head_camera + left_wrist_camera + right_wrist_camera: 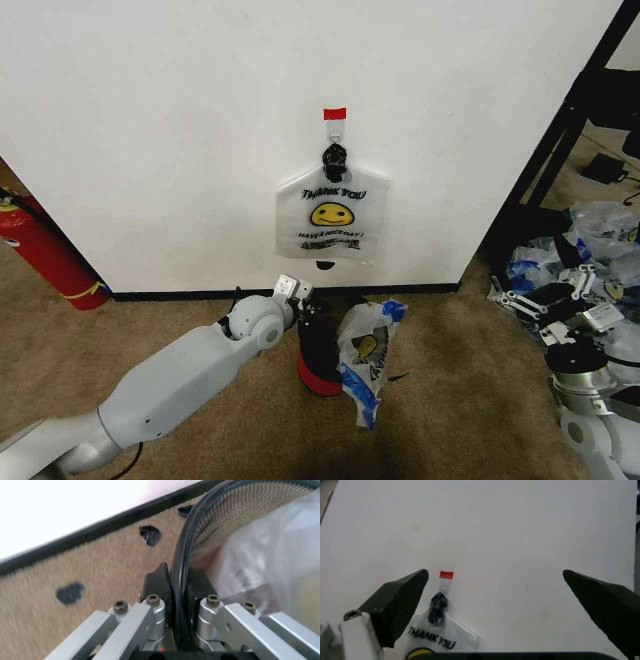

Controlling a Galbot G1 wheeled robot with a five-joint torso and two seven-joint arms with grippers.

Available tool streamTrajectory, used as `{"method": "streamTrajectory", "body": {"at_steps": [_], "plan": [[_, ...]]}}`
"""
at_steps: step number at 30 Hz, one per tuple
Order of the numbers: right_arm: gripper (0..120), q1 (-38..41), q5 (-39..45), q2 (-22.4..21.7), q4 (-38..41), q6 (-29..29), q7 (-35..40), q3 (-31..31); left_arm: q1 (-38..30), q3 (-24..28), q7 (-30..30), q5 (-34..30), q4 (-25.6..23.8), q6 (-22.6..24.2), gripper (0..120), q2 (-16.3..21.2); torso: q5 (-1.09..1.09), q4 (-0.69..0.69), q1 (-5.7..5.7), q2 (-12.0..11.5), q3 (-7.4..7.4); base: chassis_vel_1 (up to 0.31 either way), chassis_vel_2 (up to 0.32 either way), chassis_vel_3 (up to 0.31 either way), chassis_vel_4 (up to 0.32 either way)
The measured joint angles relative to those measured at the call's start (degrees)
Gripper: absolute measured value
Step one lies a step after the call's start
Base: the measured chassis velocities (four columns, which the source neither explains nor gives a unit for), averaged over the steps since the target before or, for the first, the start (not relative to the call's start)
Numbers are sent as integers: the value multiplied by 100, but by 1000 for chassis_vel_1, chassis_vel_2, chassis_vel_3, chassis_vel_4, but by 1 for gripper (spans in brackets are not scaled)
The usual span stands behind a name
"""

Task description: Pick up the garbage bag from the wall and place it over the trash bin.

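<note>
the garbage bag [333, 215] hanging above the left gripper [305, 300] is see-through white, printed with a yellow smiley face and black "thank you" lettering; its knotted top looks dark blue-black, though that part is hard to read. above the knot sits a red tape strip [335, 113] on the plain white wall [180, 140] with its black baseboard. the trash bin [319, 352], pinched at its rim by the gripper's black pads, has a dark body and a red base. in it sits a second clear bag [367, 357] with blue patches, hanging over the rim. the carpet [200, 310] is tan.
</note>
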Motion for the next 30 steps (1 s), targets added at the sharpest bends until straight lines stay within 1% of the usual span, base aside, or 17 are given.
{"method": "streamTrajectory", "body": {"at_steps": [2, 5, 6, 9, 11, 12, 13, 15, 16, 17, 19, 20, 23, 24, 26, 28, 30], "plan": [[100, 38, 14, -34, -80, 4, -18, -11, 468, -669, -541, -495, -373, 0, 5, -70, 0, -1, 0, 0, 0, 0, 0, 0, 0], [100, 58, 99, -91, -216, 3, -116, -39, 1254, -1535, -899, -766, -901, 0, 5, -166, -1, 1, 0, 0, 0, 0, 0, 0, 0], [100, 58, 99, -91, -216, 3, -116, -39, 1254, -1535, -899, -766, -901, 0, 5, -166, -1, 1, 0, 0, 0, 0, 0, 0, 0], [100, 99, 192, -124, -381, 1, -371, -61, 1942, -2103, -1144, -894, -1328, -90, 5, -240, 0, 4, -1, 0, 0, 0, 0, 0, 0], [100, 139, 225, -137, -529, -6, -630, -79, 2417, -2392, -1432, -920, -1603, -349, 5, -396, 0, 4, 0, 0, -1, 0, 0, 0, 0], [100, 150, 246, -138, -602, -10, -785, -79, 2632, -2497, -1576, -921, -1696, -513, 5, -508, 0, 1, 0, 0, 0, 0, 0, 0, 0], [100, 165, 256, -138, -655, -15, -886, -84, 2777, -2570, -1659, -903, -1747, -627, 5, -593, 0, -2, 0, 0, 0, 0, 0, 0, 0], [100, 179, 258, -138, -692, -20, -956, -91, 2886, -2621, -1717, -881, -1782, -712, 5, -665, 0, -3, 0, 0, -1, 0, 0, 0, 0], [100, 234, 256, -138, -783, -48, -1115, -128, 3181, -2749, -1865, -801, -1878, -935, 5, -867, 1, -2, 0, 0, -1, 0, 0, 0, 0], [100, 265, 250, -138, -831, -71, -1191, -155, 3333, -2810, -1927, -748, -1918, -1046, 5, -981, 0, 0, 0, 0, -1, 0, 0, 0, 0], [100, 330, 217, -135, -916, -119, -1306, -216, 3612, -2923, -1994, -610, -1969, -1284, 5, -1205, 0, 1, -1, 0, -1, 0, 0, 0, 0], [100, 378, 192, -133, -980, -151, -1371, -270, 3836, -3009, -2007, -501, -1998, -1486, 5, -1404, 1, 2, -1, 0, -1, 0, 0, 0, 0], [100, 388, 187, -133, -993, -155, -1381, -281, 3876, -3023, -2007, -484, -2001, -1524, 5, -1441, 1, 2, -1, 0, -1, 0, 0, 0, 0], [100, 420, 170, -136, -1042, -164, -1418, -312, 4009, -3060, -1995, -424, -2011, -1638, 5, -1566, 1, 2, -1, 0, 0, 0, 0, 0, 0], [100, 434, 164, -168, -1087, -167, -1464, -330, 4185, -3045, -1837, -164, -1999, -1814, 5, -1713, 0, 1, -1, 0, -1, 0, 0, 0, 0], [100, 401, 172, -236, -1098, -144, -1520, -319, 4256, -2963, -1251, 333, -1856, -2186, 5, -1728, 1, 0, -1, 0, 0, 0, 0, 0, 0], [100, 365, 185, -266, -1109, -103, -1568, -290, 4220, -2914, -774, 558, -1737, -2388, 5, -1717, 0, 0, 0, 0, 0, 0, 0, 0, 0]]}}
